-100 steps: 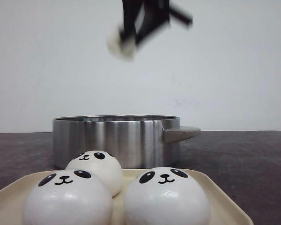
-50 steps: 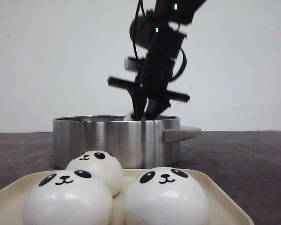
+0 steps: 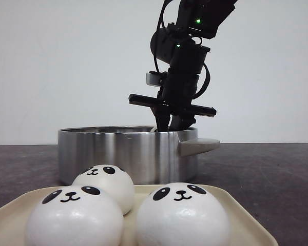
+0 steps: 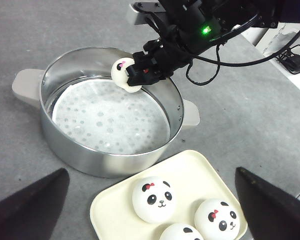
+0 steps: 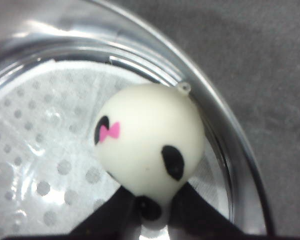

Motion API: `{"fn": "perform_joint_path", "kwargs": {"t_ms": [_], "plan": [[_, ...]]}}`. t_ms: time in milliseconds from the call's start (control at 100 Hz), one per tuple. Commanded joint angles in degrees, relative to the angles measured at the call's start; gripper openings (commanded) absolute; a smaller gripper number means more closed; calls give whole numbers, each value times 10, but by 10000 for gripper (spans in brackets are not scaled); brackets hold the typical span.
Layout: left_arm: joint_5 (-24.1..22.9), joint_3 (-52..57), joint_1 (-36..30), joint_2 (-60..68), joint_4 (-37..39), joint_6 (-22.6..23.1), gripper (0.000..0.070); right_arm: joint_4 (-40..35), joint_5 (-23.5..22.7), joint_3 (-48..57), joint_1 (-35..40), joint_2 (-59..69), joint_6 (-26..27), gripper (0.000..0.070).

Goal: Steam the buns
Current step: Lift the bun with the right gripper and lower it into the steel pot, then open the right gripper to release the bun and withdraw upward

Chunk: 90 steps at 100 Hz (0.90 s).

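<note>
Inside the rim of a steel steamer pot, a panda-faced bun with a pink bow hangs pinched between the black fingers of the right gripper, whose jaws are clamped on its lower part. The bun sits at about one o'clock within the pot's round mouth in the left wrist view, close to the wall and above a white dotted liner that covers the pot's floor; whether it touches the liner cannot be told. From the front, the right arm reaches down behind the pot's near wall, and the held bun is hidden there. Three more buns rest on a cream tray just beside the pot, at about five o'clock from it in the left wrist view: one nearest the pot, one toward the tray's far corner, a third partly cut off by the frame edge. The left gripper hovers high above the tray and pot, its two dark fingers spread wide apart and holding nothing. A dark grey tabletop lies under everything.
</note>
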Motion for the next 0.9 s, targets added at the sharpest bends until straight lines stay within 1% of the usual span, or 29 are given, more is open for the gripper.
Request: {"fn": "perform_joint_path", "kwargs": {"t_ms": [0, 30, 90, 210, 240, 270, 350, 390, 480, 560, 640, 770, 830, 860, 890], "plan": [[-1, 8, -3, 3, 6, 6, 663, -5, -1, 15, 6, 17, 3, 134], [-1, 8, -3, 3, 6, 6, 663, -7, -1, 15, 7, 17, 3, 172], [-1, 8, -3, 3, 6, 6, 663, -10, 0, 15, 7, 17, 3, 209], [-1, 8, -3, 3, 6, 5, 663, -11, 0, 15, 7, 17, 3, 219], [-1, 8, -3, 3, 5, 5, 663, -11, 0, 15, 7, 17, 3, 230], [-1, 8, -3, 3, 5, 5, 663, -12, 1, 15, 7, 17, 3, 262], [-1, 8, -3, 3, 1, 5, 663, -13, 1, 15, 7, 17, 4, 378], [-1, 8, -3, 3, -3, 5, 663, -12, 2, 15, 7, 17, 4, 408], [-1, 8, -3, 3, -9, 5, 663, -6, 4, 16, 10, 16, 4, 409], [-1, 8, -3, 3, -15, 5, 663, -8, -12, 23, 10, 7, 0, 409], [-1, 8, -3, 3, -24, 5, 663, -21, -28, 34, 10, -8, -21, 409], [-1, 7, -3, 3, -41, 5, 663, -41, -29, 40, 11, -63, -56, 408], [-1, 7, -3, 3, -48, -4, 663, -57, -30, 40, 14, -99, -70, 406], [-1, 7, -3, 3, -51, -11, 663, -69, -30, 40, 17, -118, -76, 395], [0, 7, -3, 5, -52, -21, 663, -80, -29, 40, 21, -138, -85, 354]]}}
